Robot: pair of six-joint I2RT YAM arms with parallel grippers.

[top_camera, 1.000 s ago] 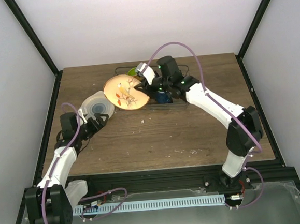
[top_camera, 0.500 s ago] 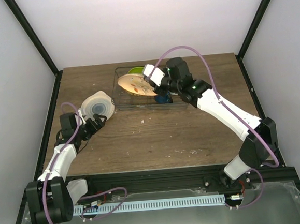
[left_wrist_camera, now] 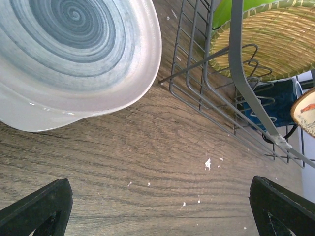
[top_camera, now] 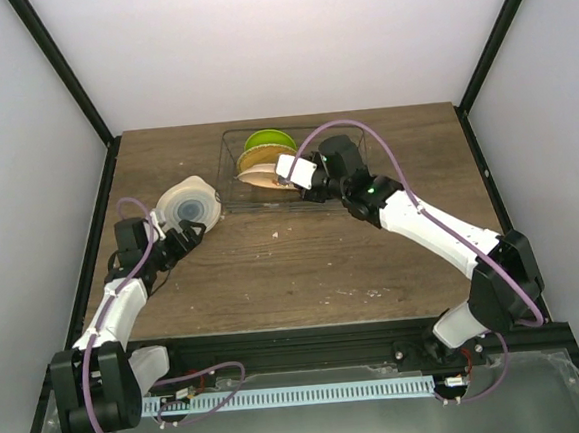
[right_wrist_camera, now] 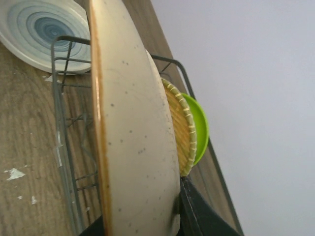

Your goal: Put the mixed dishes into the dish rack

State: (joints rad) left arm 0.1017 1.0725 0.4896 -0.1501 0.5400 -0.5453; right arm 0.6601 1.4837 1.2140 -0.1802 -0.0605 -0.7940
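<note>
Loading nearly complete: the green plate (top_camera: 268, 139), woven plate (top_camera: 257, 159) and blue mug (left_wrist_camera: 276, 101) sit inside the rack (top_camera: 230, 177), the right gripper (top_camera: 291, 172) clamps the beige plate (top_camera: 256, 178) upright there, and the pale bowl (top_camera: 187, 204) waits left of the rack by the wide-open left gripper (top_camera: 176, 238).
</note>
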